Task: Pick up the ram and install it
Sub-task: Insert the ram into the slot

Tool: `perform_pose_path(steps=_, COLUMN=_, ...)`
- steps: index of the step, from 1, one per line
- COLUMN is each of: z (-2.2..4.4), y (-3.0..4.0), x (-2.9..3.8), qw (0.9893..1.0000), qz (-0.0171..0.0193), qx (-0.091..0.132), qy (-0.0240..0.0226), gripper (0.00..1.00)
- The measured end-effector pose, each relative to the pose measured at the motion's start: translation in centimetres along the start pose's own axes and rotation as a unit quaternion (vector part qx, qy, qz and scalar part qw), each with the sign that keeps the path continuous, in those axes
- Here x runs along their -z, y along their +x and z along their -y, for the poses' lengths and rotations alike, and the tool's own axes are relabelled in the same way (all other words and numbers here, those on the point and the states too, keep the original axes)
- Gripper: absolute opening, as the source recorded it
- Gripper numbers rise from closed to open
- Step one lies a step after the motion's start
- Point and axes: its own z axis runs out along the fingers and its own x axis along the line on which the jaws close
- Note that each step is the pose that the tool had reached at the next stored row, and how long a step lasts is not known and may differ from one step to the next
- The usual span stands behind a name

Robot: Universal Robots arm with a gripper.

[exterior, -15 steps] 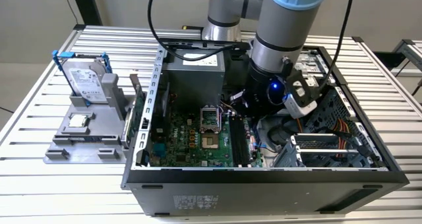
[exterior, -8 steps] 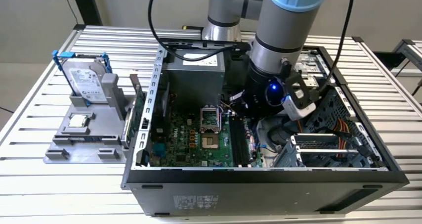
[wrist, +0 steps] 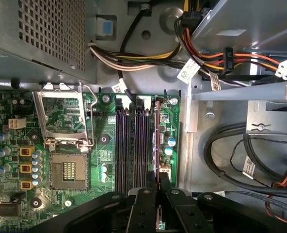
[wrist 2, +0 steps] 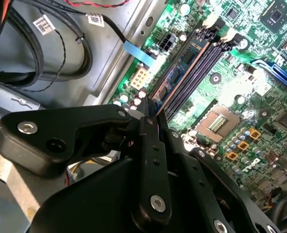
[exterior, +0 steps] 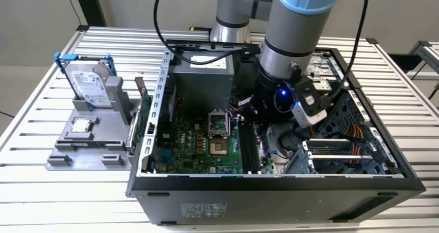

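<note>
In the exterior view, going from its left, a grey holder (exterior: 86,140) is sitting on the slatted table (exterior: 41,202), carrying a silver hard drive (exterior: 90,86) with blue handles standing upright and a small square processor chip (exterior: 82,124) lying flat below it. Next comes the open computer case (exterior: 274,192), with the green motherboard (exterior: 188,145) lying inside and the empty processor socket (exterior: 217,124) near its middle. Further to that view's right the arm (exterior: 295,32) is reaching down into the case. In the first wrist view the black slots (wrist: 129,145) are running side by side, and the ram (wrist: 157,136) is being held on edge above them — on the side nearest the case wall. The gripper (wrist: 159,206) is sitting over the middle of the stick, its black fingers (wrist: 142,213) drawn close on either side of the thin board — clamped on it, as both wrist views are showing.
</note>
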Motion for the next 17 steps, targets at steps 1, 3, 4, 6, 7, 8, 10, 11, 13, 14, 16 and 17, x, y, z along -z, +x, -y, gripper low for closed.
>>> perform_pose_path(steps=1, z=0.01, y=0.02, x=-0.06, qw=1.0, qz=0.0, qx=0.0, qy=0.0001, gripper=0.0)
perform_pose_path(steps=3, z=0.08, y=0.05, x=-0.12, qw=1.0, qz=0.0, qx=-0.001, qy=0.0001, gripper=0.0)
perform_pose_path(steps=4, z=0.14, y=0.07, x=-0.15, qw=1.0, qz=0.0, qx=-0.002, qy=0.0001, gripper=0.0)
perform_pose_path(steps=6, z=0.26, y=0.1, x=-0.21, qw=1.0, qz=-0.0001, qx=-0.005, qy=0.0002, gripper=0.0)
perform_pose_path(steps=7, z=0.29, y=0.1, x=-0.24, qw=1.0, qz=-0.0002, qx=-0.007, qy=0.0001, gripper=0.0)
perform_pose_path(steps=8, z=0.32, y=0.1, x=-0.26, qw=1.0, qz=-0.0002, qx=-0.009, qy=0.0001, gripper=0.0)
perform_pose_path(steps=10, z=0.42, y=0.1, x=-0.3, qw=0.9999, qz=-0.0004, qx=-0.012, qy=0.0003, gripper=0.0)
perform_pose_path(steps=11, z=0.45, y=0.1, x=-0.34, qw=0.9999, qz=-0.0004, qx=-0.014, qy=0.0003, gripper=0.0)
perform_pose_path(steps=13, z=0.45, y=0.1, x=-0.47, qw=0.9998, qz=-0.0005, qx=-0.018, qy=0.0004, gripper=0.0)
perform_pose_path(steps=14, z=0.45, y=0.1, x=-0.54, qw=0.9998, qz=-0.0006, qx=-0.02, qy=0.0004, gripper=0.0)
perform_pose_path(steps=16, z=0.46, y=0.1, x=-0.66, qw=0.9998, qz=-0.0006, qx=-0.021, qy=0.0005, gripper=0.0)
perform_pose_path(steps=17, z=0.46, y=0.11, x=-0.71, qw=0.9998, qz=-0.0006, qx=-0.021, qy=0.0005, gripper=0.0)
